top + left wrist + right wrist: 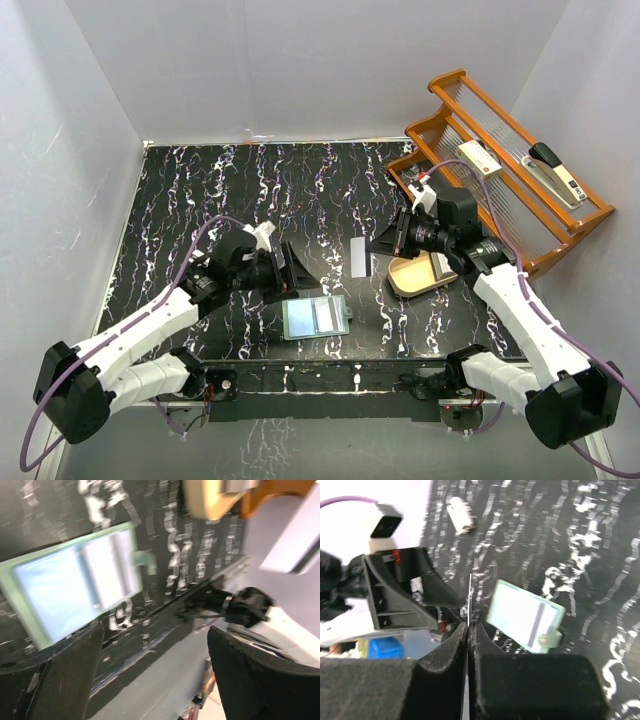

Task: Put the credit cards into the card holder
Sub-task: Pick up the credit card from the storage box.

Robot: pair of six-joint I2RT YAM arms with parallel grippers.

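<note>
The table [200,200] is black with white marbled streaks, enclosed by plain white walls [300,60] on three sides. At the right rear corner you will see a wooden rack [590,215] carrying a stapler [556,172]. A tan bowl-like object [415,278] lies on the table in front of the rack. The card holder [316,317] lies open and flat near the front edge, between the two arms, with pale panels showing inside. You cannot tell whether those panels are cards. The top view shows the right gripper [385,243] holding one pale credit card [361,255] above the table, beyond the card holder and apart from it. The right wrist view also confirms the grasp. There the right gripper [469,627] is clenched on the credit card [469,597], seen edge-on as a thin line, with the card holder [525,615] on the table beyond. The left gripper [293,270] hovers just behind the card holder. The left wrist view, which is blurred, shows the left gripper [155,630] released and holding nothing. The card holder [70,585] lies ahead of it.
</note>
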